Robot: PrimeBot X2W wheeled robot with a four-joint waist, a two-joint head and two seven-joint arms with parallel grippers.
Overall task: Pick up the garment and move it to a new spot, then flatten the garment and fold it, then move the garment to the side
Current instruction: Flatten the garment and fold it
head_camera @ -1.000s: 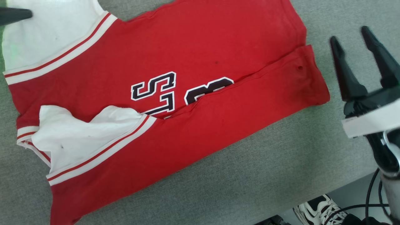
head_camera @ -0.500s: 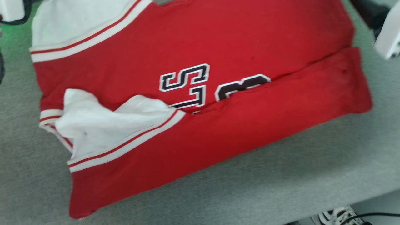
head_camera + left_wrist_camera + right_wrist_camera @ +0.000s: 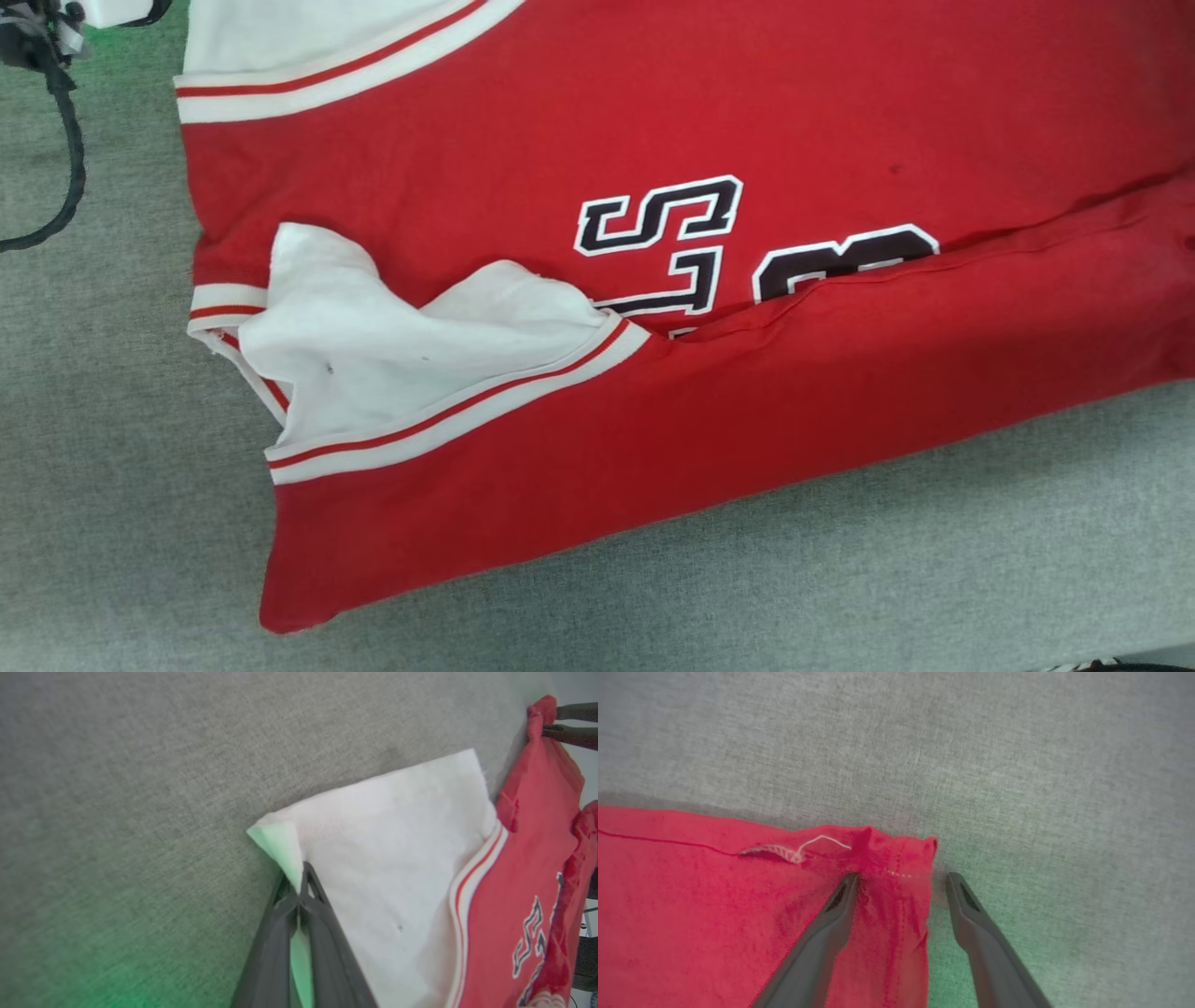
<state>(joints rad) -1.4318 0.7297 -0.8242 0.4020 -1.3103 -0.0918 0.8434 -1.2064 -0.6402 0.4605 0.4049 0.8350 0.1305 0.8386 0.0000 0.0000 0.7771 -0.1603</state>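
On the grey felt-like tabletop (image 3: 131,523) in the head view, the red T-shirt (image 3: 485,159) is lying spread out and takes up most of the frame. One white sleeve (image 3: 299,37) sits at the top left with its white-red-white trim. The other white sleeve (image 3: 392,373) is flopped and crumpled over the lower left of the body. The near long edge is folded up over the front as a red band (image 3: 840,392), and it covers the bottom of the black, white-outlined lettering (image 3: 663,219). A black cable (image 3: 67,149) loops down in the top left corner.

Left wrist view: the left gripper (image 3: 299,893) is pinched tight on the corner of that top sleeve (image 3: 397,858), with a bit of white fabric poking out past the fingertips. The sleeve is flat on the table. Way off at the top right, the right gripper (image 3: 551,721) is at the bunched red corner of the shirt.

Right wrist view: the right gripper (image 3: 902,877) is spread wide and holding nothing. Its left finger rests on the red fabric. The right one is over bare table just beside the edge, so the shirt's corner (image 3: 901,851) lies between them, with a loose white thread (image 3: 822,841) by the left fingertip.
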